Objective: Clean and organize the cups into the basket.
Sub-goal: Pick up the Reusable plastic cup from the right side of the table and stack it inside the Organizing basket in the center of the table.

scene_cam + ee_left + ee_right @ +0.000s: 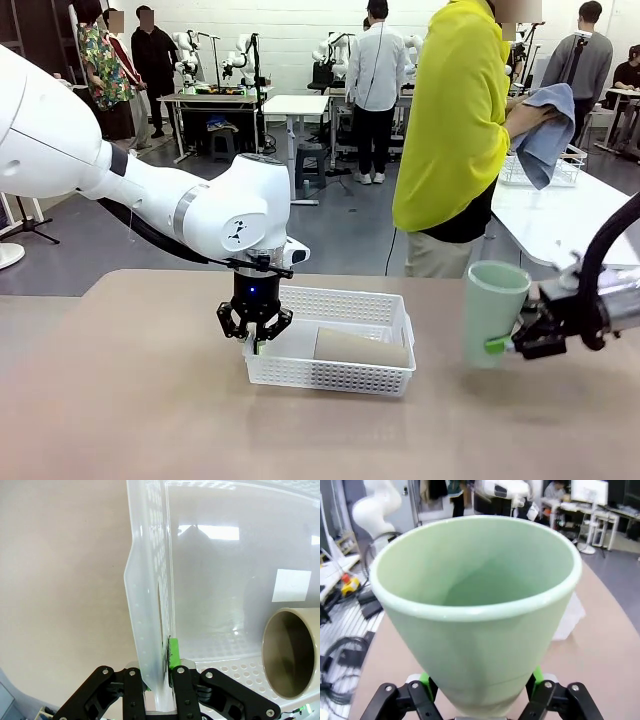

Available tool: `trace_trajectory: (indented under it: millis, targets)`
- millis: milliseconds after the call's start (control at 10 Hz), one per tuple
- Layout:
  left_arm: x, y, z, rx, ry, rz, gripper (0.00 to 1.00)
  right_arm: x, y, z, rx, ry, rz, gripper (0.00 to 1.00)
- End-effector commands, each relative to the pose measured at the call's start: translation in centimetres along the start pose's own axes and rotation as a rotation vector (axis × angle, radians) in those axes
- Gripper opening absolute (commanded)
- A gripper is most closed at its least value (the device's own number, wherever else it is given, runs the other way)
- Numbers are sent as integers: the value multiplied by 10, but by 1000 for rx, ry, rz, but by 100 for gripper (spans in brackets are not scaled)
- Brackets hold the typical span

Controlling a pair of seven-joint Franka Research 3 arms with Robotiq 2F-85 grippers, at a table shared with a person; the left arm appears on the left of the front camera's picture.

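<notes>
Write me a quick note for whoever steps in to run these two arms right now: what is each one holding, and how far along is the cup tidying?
Left gripper: jaws shut on the left end wall of the basket, pinching it from above.
Right gripper: jaws closed on the lower part of the mint green cup, held mouth up to the right of the basket.
Tan cup: lying on its side inside the basket, toward its right end.
Person at the far side: holds a blue-grey cloth.
Done: one cup in the basket.
Left: the mint green cup probably goes in beside the tan cup.
</notes>
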State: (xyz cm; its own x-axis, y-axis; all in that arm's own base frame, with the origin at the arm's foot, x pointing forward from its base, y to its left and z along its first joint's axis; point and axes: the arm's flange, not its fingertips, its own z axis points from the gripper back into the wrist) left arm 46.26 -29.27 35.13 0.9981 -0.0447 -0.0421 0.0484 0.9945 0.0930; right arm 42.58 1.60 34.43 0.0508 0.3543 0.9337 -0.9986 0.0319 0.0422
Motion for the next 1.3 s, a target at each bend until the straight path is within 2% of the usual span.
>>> trace_trajectory:
  millis: [0,200,300,600,700,900,1000,1200]
  targets:
    - [1,1,0,8,-8,-14,3,76,33,32,-111,5,-59,21]
    - [1,1,0,8,-8,-14,3,105,40,45,-185,28,-121,21]
    - [1,1,0,8,-8,-14,3,84,31,37,-98,2,-34,21]
    - [1,1,0,8,-8,-14,3,84,31,37,-98,2,-34,21]
    - [1,1,0,8,-8,-14,3,94,36,42,-121,10,-53,81]
    - [1,1,0,8,-8,-14,3,154,15,2,-35,272,-14,81]
    - [1,1,0,8,-8,-14,3,177,1,-20,7,366,-25,81]
    - [1,1,0,8,-8,-14,3,206,-30,-56,72,484,-85,81]
